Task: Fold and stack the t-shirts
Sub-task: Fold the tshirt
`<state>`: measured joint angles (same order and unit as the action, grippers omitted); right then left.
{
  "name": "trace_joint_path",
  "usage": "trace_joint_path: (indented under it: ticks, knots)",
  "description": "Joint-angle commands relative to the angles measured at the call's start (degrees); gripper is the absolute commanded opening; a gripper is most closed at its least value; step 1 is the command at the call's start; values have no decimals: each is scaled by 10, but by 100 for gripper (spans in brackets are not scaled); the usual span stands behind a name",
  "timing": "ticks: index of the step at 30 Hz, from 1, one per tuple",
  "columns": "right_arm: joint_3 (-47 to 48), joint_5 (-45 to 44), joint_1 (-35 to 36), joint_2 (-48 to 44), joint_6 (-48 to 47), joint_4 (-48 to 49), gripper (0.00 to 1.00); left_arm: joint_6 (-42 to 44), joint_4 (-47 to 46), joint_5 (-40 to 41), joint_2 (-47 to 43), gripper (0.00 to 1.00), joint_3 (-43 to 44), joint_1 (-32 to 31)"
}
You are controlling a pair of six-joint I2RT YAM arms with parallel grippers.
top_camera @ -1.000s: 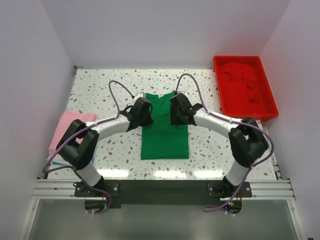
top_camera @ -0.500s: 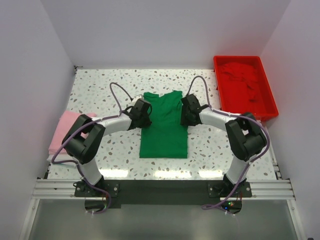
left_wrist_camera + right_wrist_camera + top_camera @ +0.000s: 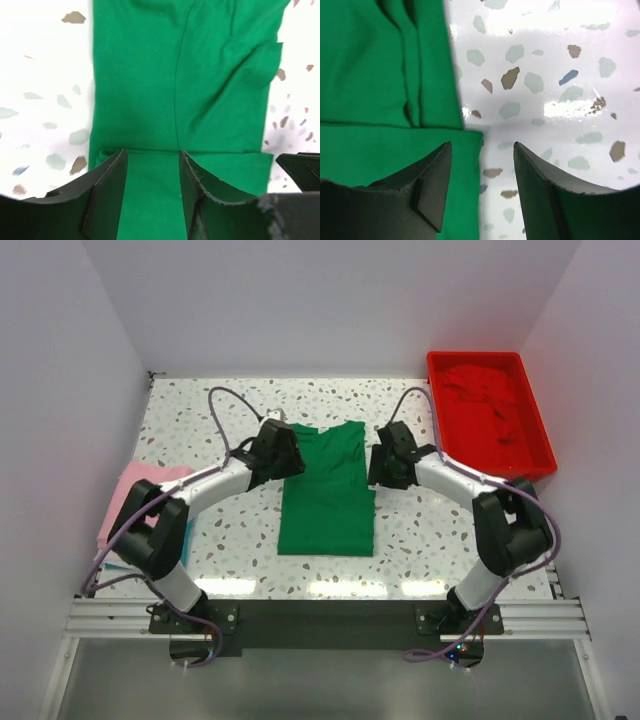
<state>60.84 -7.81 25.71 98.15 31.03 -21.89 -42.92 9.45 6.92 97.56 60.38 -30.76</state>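
I see my left gripper [image 3: 152,172] parted and empty at ten o'clock of the green t-shirt [image 3: 328,490]; my right gripper [image 3: 481,165], likewise, at two o'clock.

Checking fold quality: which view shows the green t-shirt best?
Top external: the whole green t-shirt shows, folded narrow, flat. Left wrist shows only a stretch of it close up; right wrist shows only one edge.
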Motion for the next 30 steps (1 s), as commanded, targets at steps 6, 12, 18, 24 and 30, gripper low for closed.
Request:
trace_joint_path:
  ticks: [6,12,18,24,30]
  knots:
    - [-101,76,27,-202,25,-45,57,-37,103,-5,-193,52,-114,0]
    - [-186,103,121,-265,89,-63,52,-47,141,-45,-276,51,-211,-25]
    - [-243,110,159,-277,127,-40,49,-51,166,-64,-308,50,-249,-37]
    - [-267,105,168,-272,141,-18,48,-59,153,-85,-305,50,-282,-57]
    - [-267,103,168,-298,143,-32,48,-52,135,-106,-309,49,-294,-67]
